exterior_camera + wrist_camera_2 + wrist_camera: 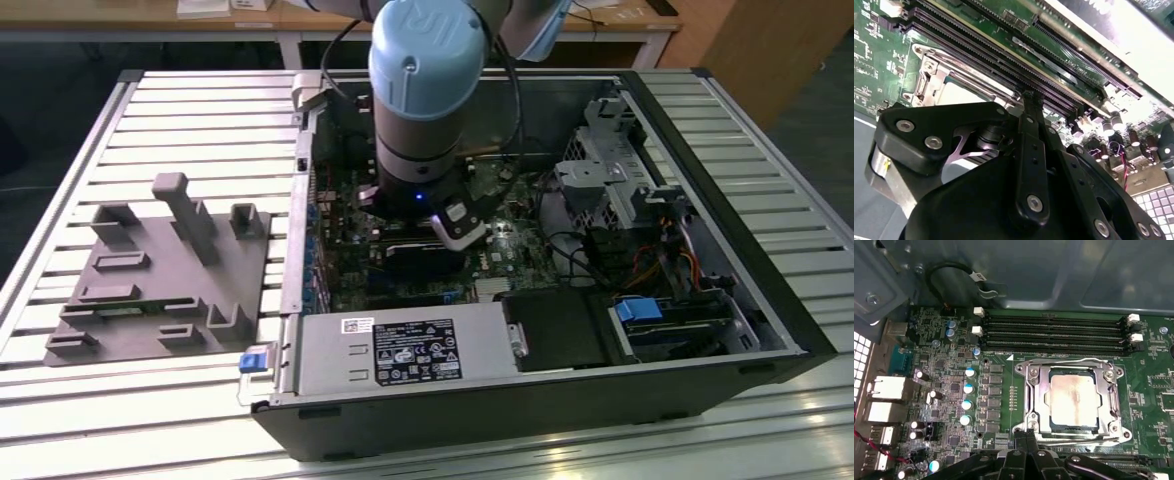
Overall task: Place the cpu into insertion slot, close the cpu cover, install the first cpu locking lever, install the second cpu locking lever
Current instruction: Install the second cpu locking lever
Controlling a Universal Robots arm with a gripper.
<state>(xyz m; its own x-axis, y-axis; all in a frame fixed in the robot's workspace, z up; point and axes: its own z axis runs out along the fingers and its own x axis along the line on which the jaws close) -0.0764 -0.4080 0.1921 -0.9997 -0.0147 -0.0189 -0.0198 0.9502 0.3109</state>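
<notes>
- The cpu (1074, 401) is seated in the insertion slot (1021, 371), framed by the cpu cover (1038, 399) lying flat.
- Memory slots (1054, 332) are seen just beside the socket.
- The gripper (1026, 436) is poised at the cover's edge, fingers (1032, 120) pressed together.
- A grey fixture (154, 275) rests on the worktop (200, 130), at the exterior view's left.

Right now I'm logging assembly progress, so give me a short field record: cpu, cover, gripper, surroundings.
cpu: pale metal top seated in the insertion slot
cpu cover: silver frame lying flat around the chip, closed
gripper: just beside the socket's edge, fingertips together, nothing seen between them
arm: reaching down into the open computer case
nearby: memory slots run along one side of the socket
outside case: grey fixture tray at the exterior view's left
</notes>
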